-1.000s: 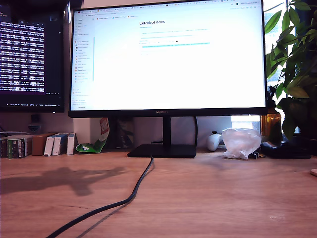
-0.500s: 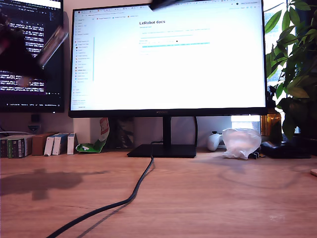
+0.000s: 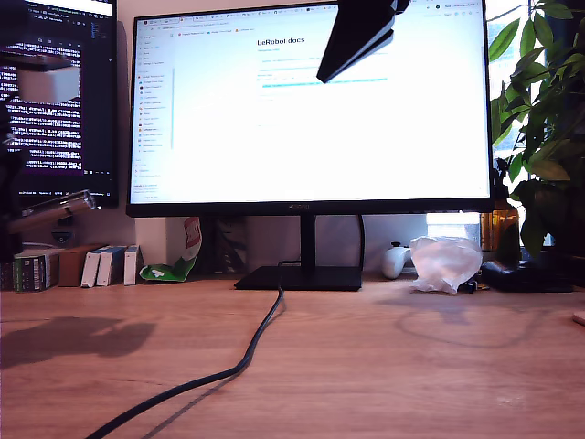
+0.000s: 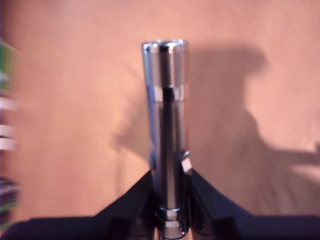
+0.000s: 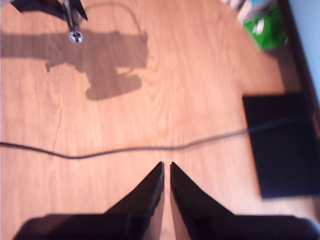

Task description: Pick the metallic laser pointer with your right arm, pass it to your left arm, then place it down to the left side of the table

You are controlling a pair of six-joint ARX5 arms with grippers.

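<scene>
Gripping metallic laser pointer (image 4: 167, 130) between my first pincer (image 4: 169, 200) tips, above table (image 4: 75, 100)

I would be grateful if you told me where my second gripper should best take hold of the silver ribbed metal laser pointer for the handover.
Grip the silver ribbed metal laser pointer on its free barrel near the wide end. My first gripper clamps only the other end, so that stretch is bare. My second gripper, now shut, should probably open and close across the cylinder's long axis.

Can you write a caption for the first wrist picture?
My first gripper holds the metallic laser pointer above the wooden table.
</scene>
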